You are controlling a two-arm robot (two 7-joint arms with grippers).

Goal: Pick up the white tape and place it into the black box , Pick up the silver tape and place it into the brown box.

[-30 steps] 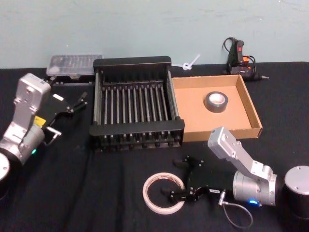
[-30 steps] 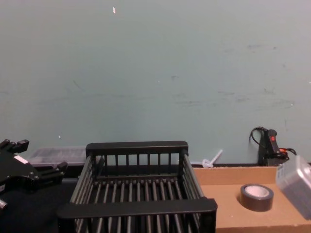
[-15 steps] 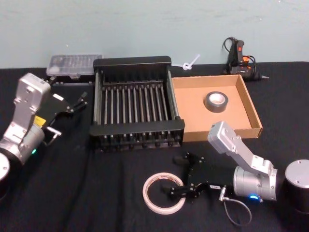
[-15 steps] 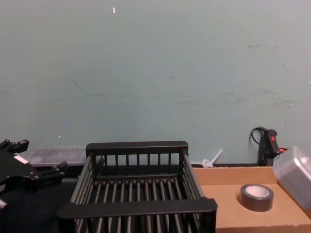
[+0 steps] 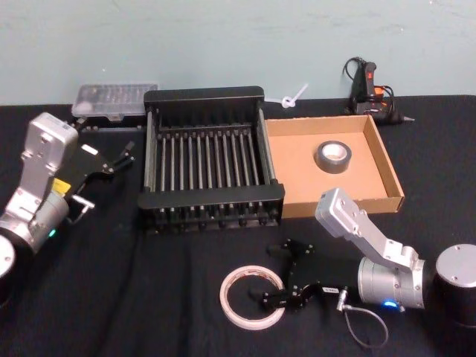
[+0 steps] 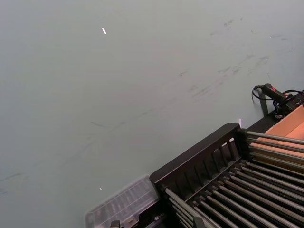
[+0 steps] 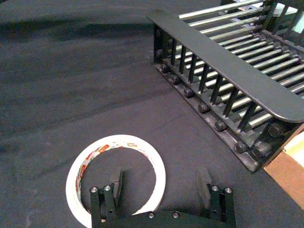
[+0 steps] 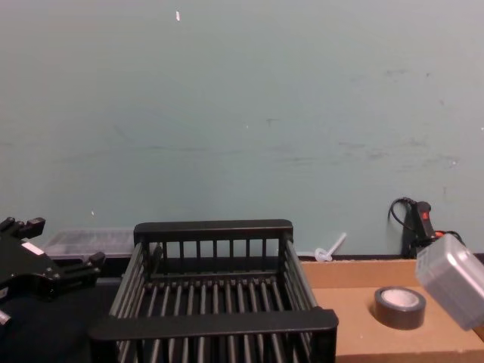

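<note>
Small grey-silver tape roll (image 5: 332, 155) already lying in shallow tan cardboard tray (image 5: 379, 167); flat white red-marked tape roll (image 5: 252, 298) on table, outside black slatted plastic crate (image 5: 210, 97); right gripper (image 5: 281, 277) spread wide, straddling roll's rim, nothing clamped; left gripper (image 5: 123, 157) parked beside crate, parted; white-tape half outstanding.

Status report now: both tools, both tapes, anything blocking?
Right tool open at white tape, not gripped. Left tool parked beside black box. Silver tape lies in brown box. Nothing blocking.
</note>
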